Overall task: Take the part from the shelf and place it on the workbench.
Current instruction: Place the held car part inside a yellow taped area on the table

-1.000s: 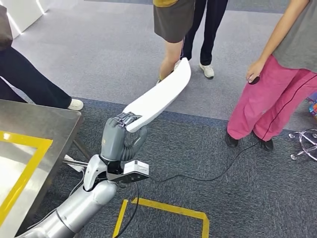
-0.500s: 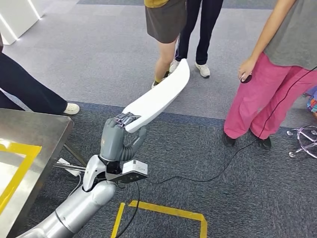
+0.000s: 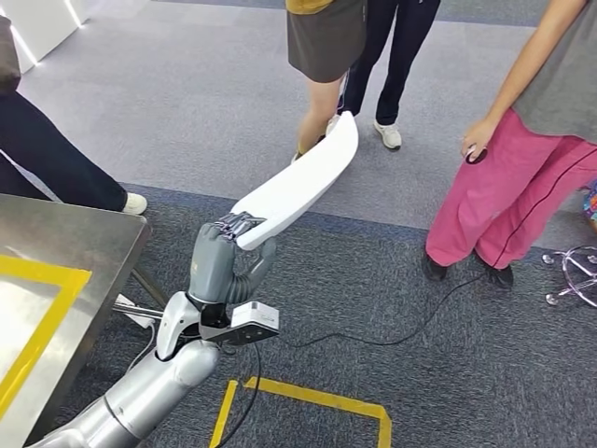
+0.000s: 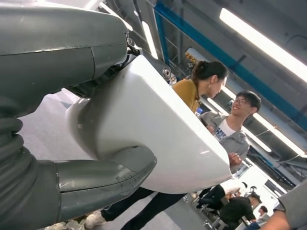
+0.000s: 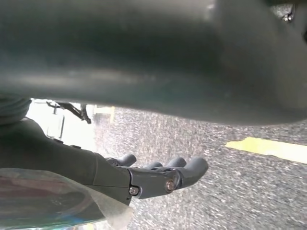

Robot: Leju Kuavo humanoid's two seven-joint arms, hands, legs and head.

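Note:
My left hand [image 3: 219,261] grips one end of a long white curved part [image 3: 299,182], which sticks out ahead and to the right over the carpet. From the left wrist camera the part [image 4: 152,129] lies between the thumb below and the dark fingers [image 4: 145,52] above. The steel workbench [image 3: 84,243] with yellow tape lines stands at the left, beside my left arm. My right hand [image 5: 159,175] hangs over the carpet with its fingers stretched out and nothing in them.
Four people stand close ahead: dark trousers [image 3: 49,173] at the left by the bench corner, a skirted person [image 3: 324,56] near the part's far tip with another in dark trousers beside, pink trousers [image 3: 506,196] at the right. A black cable [image 3: 395,336], yellow floor tape [image 3: 317,397] and a chair base [image 3: 574,275] lie around.
The whole picture swayed left and back to the right, so the camera moved; the workbench shows about as much as a second ago. My left hand holds the part just as before.

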